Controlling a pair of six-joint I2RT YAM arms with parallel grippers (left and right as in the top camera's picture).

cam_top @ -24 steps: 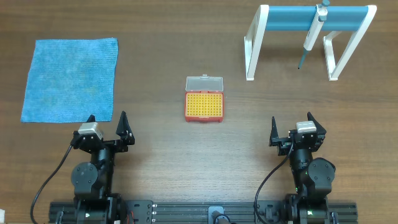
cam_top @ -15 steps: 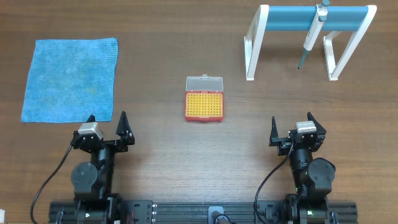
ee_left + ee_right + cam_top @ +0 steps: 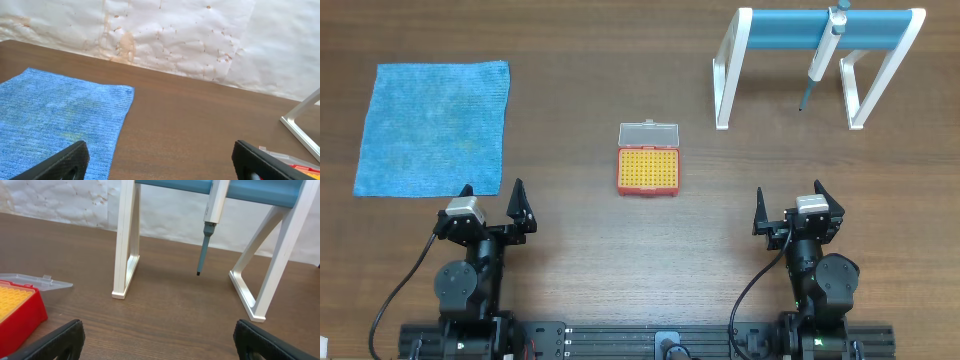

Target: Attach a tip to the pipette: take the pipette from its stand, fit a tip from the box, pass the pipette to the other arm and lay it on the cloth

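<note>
Black and empty, your left gripper (image 3: 492, 203) and right gripper (image 3: 789, 205) sit raised by their bases with jaws spread wide, holding nothing. Past them, mid-table (image 3: 650, 260), the red box (image 3: 648, 172) lies with its clear lid folded back and yellow tips exposed. The blue cloth (image 3: 433, 128) lies flat at far left, well apart from the box.

Farthest off, at far right, the pipette (image 3: 828, 45) hangs from the stand (image 3: 780, 30), hooked over its blue bar, its nose pointing down and clear of the table.

Expect the pipette to be light, stiff and smooth plastic, likely to slip or swing if you pinch it off-centre. Take it on the thick white body just below the bar, not on the thin shaft (image 3: 202, 255), which looks the more fragile part and must stay free for the tip. Lift upward to unhook before you pull away.
</note>
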